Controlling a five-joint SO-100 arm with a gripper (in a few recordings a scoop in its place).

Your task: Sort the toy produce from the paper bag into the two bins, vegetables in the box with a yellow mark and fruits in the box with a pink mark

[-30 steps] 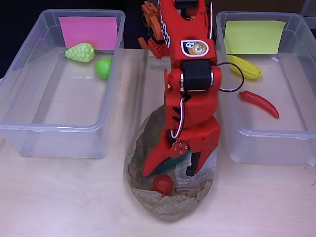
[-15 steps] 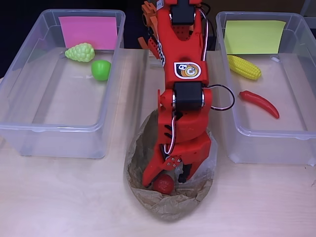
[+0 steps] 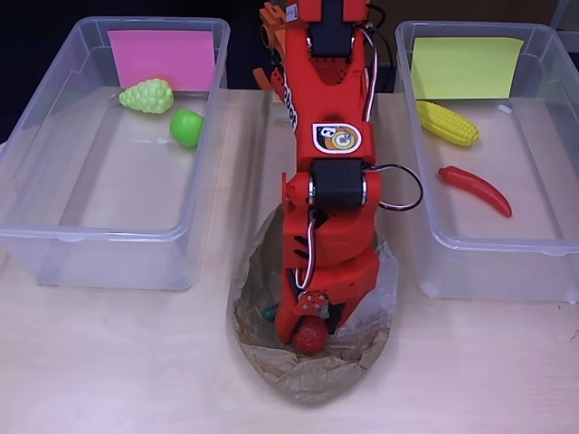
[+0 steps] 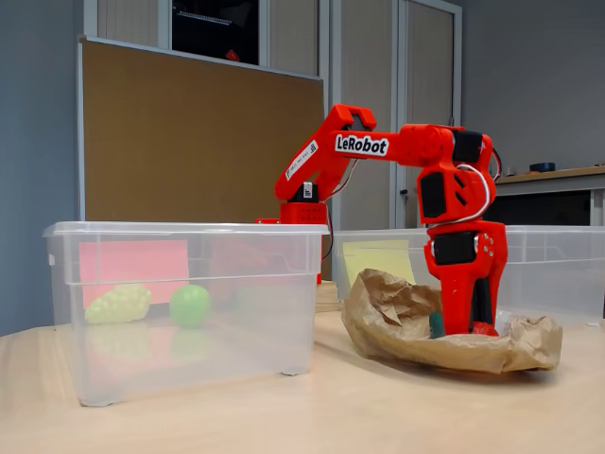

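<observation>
The crumpled paper bag lies open on the table between the two bins. My red gripper reaches down into it, and its fingers are closed in on a round red toy at the bag's near end. A dark green piece peeks out just left of the fingers. In the fixed view the gripper stands upright inside the bag, its tips hidden by the paper. The pink-marked box holds pale green grapes and a green round fruit. The yellow-marked box holds a corn cob and a red chili.
The arm's body spans the gap between the bins from the far table edge. Bare wooden table lies in front of both boxes and around the bag.
The gripper dropped lower into the bag and moved toward the red toy. Its fingers, wide apart a second ago, have drawn together around it. The green round fruit shifted slightly.
</observation>
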